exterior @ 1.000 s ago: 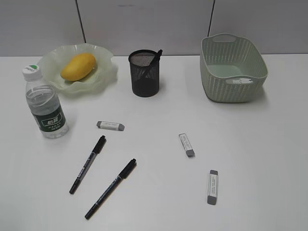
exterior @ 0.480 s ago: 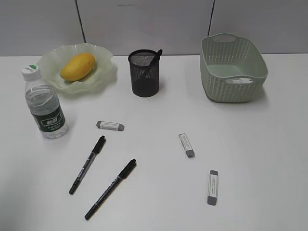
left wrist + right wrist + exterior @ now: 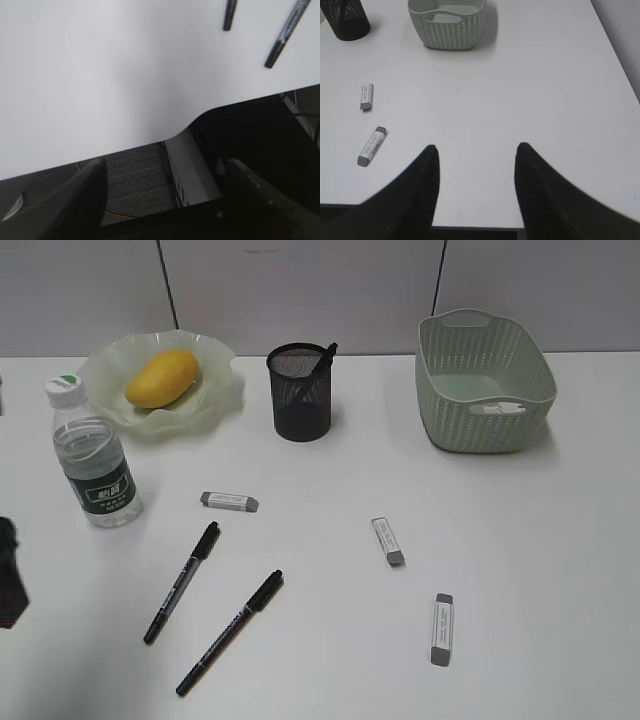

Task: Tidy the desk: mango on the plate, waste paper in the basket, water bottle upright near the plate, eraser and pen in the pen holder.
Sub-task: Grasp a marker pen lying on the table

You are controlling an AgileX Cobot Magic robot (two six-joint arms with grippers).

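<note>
Exterior view: white desk, perhaps grey wall

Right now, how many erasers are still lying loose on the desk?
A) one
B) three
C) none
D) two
B: three grey-and-white erasers lie flat on the desk, one near the water bottle, one at mid-desk and one toward the front right; none is in the pen holder.
</note>
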